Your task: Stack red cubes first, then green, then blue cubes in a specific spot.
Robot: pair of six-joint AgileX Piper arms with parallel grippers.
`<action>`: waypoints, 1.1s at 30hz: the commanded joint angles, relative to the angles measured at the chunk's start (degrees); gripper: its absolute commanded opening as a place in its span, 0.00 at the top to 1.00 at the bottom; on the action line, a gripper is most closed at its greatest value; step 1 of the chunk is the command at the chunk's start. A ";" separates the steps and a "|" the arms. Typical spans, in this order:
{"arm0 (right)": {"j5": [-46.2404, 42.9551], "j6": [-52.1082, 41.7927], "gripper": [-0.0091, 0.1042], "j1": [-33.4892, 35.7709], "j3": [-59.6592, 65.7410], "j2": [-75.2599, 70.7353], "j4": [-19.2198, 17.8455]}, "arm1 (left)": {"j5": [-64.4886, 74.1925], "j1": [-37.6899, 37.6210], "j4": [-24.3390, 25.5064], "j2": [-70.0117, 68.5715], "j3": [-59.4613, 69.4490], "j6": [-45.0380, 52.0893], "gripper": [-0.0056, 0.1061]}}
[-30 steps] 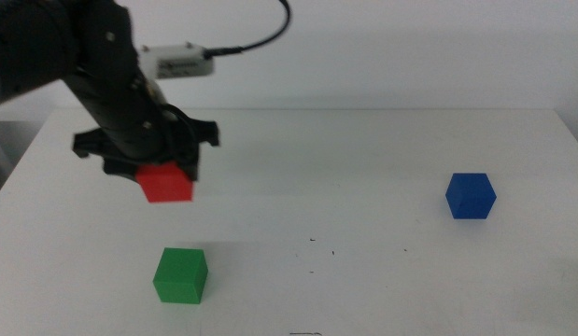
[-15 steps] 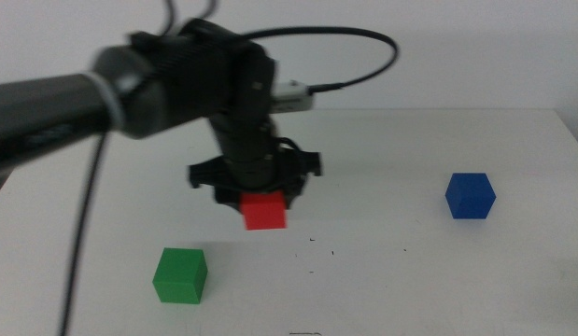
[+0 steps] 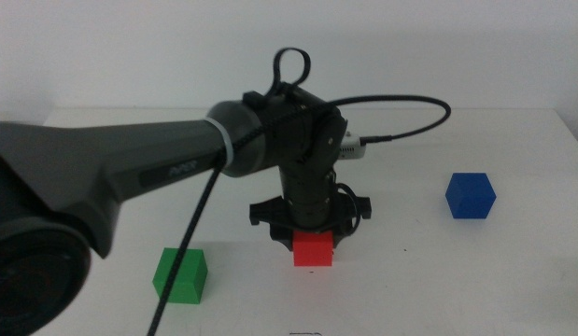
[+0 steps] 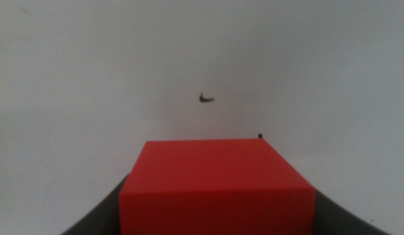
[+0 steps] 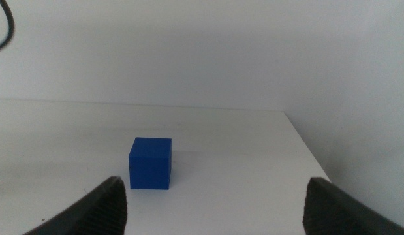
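Left pincer is reaching in over mid-desk, clamping the red cube between its jaws; the cube is sitting at or just above the white desk surface, can't tell if touching, near tiny dark specks. Green cube is lying near-left, blue cube far right, both well apart. Right pincer is waiting, jaws spread wide, facing the blue cube.
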 commanded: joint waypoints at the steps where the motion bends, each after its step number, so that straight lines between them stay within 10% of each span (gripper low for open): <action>1: -4.29 -0.29 0.09 -0.46 -0.54 -0.83 -0.42 | -2.33 -0.81 -0.82 -2.68 -2.03 -0.54 0.96; 33: -4.27 -0.29 0.09 -0.46 -0.54 -0.83 -0.42 | -4.24 -1.17 2.41 1.85 -2.03 -2.40 0.96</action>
